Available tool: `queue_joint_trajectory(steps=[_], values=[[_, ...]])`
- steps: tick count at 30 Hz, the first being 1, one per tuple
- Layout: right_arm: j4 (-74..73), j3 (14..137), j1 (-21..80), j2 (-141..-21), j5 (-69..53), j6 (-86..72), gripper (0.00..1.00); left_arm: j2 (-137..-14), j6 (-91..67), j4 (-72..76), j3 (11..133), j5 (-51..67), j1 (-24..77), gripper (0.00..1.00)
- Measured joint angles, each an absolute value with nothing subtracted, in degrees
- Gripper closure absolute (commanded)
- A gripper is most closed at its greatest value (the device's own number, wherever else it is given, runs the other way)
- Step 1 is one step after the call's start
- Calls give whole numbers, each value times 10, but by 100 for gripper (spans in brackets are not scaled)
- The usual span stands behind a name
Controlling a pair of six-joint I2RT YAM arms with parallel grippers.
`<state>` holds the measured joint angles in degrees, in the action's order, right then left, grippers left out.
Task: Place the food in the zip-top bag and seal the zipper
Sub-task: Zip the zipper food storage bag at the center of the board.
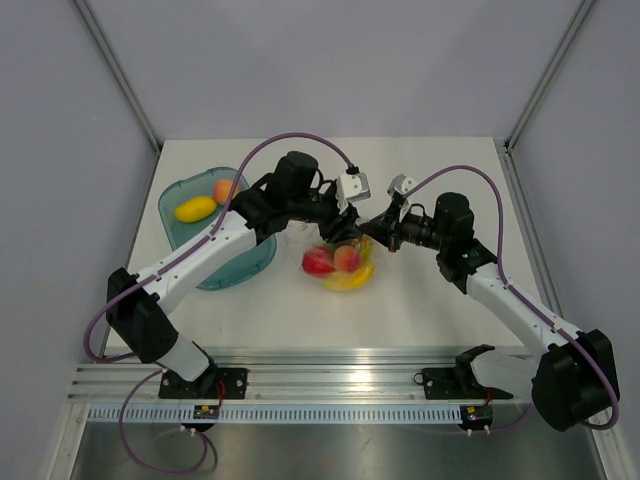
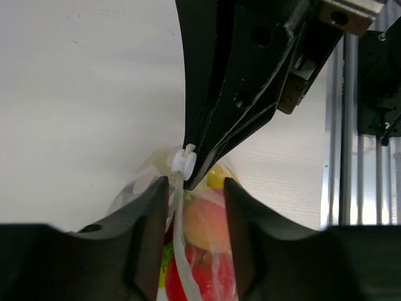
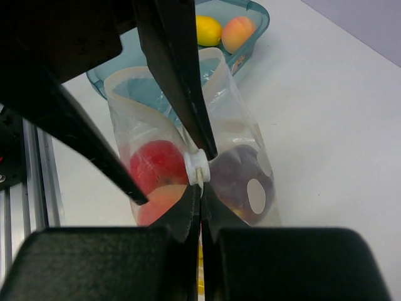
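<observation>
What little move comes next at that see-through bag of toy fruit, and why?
Probably the left gripper should close on the small white slider and draw it along the mouth of the clear plastic bag. The right gripper is shut on the strip at that slider, the mouth gapes open, and the left gripper stands open astride the strip.

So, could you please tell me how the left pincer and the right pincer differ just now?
The left pincer stands open, astride the top strip of the zip-top bag; the right pincer is shut on that strip beside the white slider. The left pincer reaches in from the teal tray side, the right pincer from the opposite side. Both meet at the bag's mouth.
</observation>
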<state>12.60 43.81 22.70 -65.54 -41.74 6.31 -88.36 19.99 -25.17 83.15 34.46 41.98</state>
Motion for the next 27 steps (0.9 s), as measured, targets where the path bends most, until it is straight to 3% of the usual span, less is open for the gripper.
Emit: queue_joint_trajectory(steps=[16,25,27], values=[[109,439,227,-656,-432,78,100,-925,208,-325,926,382,420,52],[102,439,227,-656,-432,88,100,-938,226,-365,933,399,419,61],[102,439,227,-656,-433,88,100,-939,227,-368,933,401,419,69]])
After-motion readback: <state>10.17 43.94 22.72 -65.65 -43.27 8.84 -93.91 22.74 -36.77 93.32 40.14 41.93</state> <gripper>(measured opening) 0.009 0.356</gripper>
